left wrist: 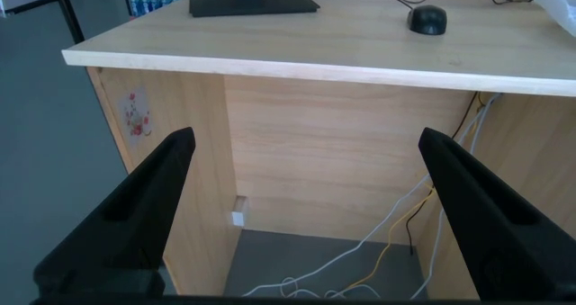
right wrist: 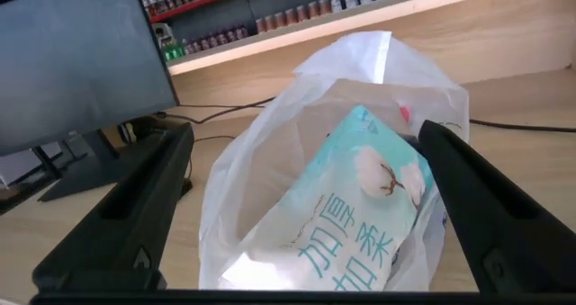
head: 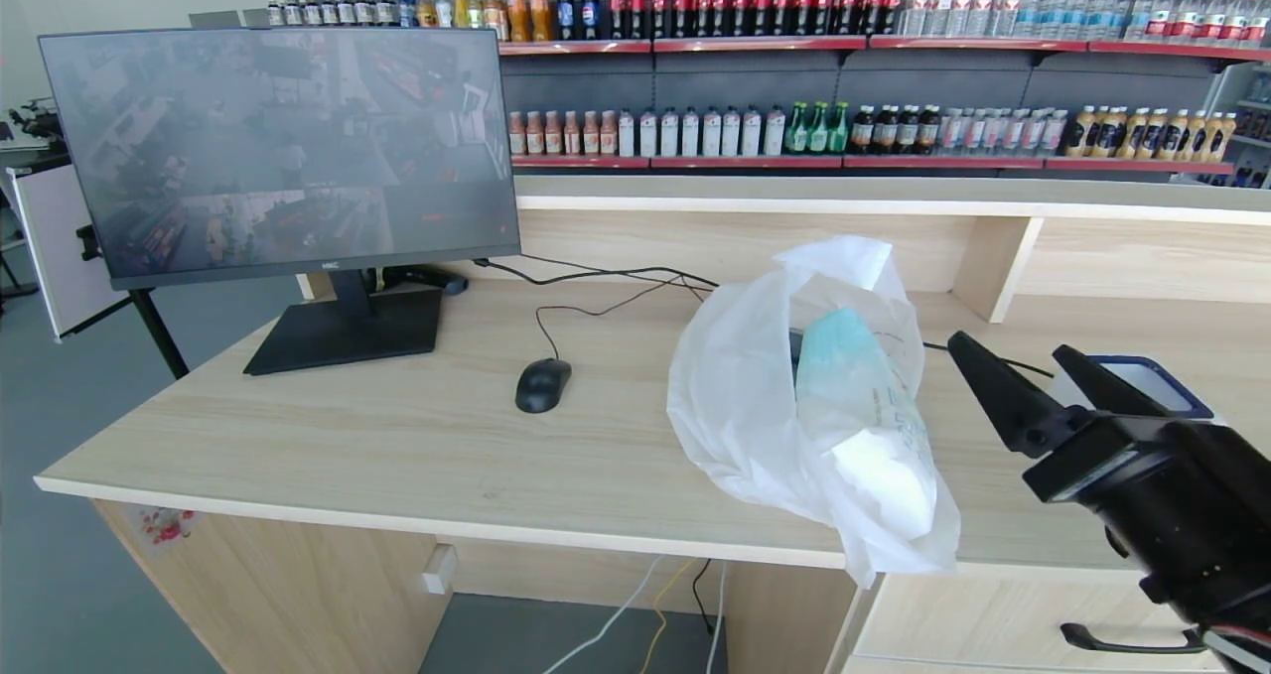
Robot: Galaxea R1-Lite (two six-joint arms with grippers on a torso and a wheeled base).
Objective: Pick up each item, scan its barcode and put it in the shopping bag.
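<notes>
A white plastic shopping bag [head: 755,406] lies on the wooden counter [head: 397,436], its lower end hanging over the front edge. Inside it shows a teal-and-white soft pack [head: 854,386], seen up close as the pack [right wrist: 360,215] in the bag [right wrist: 261,188]. My right gripper [head: 1033,361] hovers just right of the bag, open with nothing between its fingers [right wrist: 135,206]. My left gripper [left wrist: 301,206] is open and empty, held low in front of the counter, about level with its top. A barcode scanner [head: 1142,381] sits behind the right gripper.
A monitor [head: 283,148] on a black stand occupies the counter's back left, with a black mouse [head: 542,384] and cables near the middle. Shelves of bottles [head: 874,19] line the back wall. Loose cables [left wrist: 378,260] hang under the counter.
</notes>
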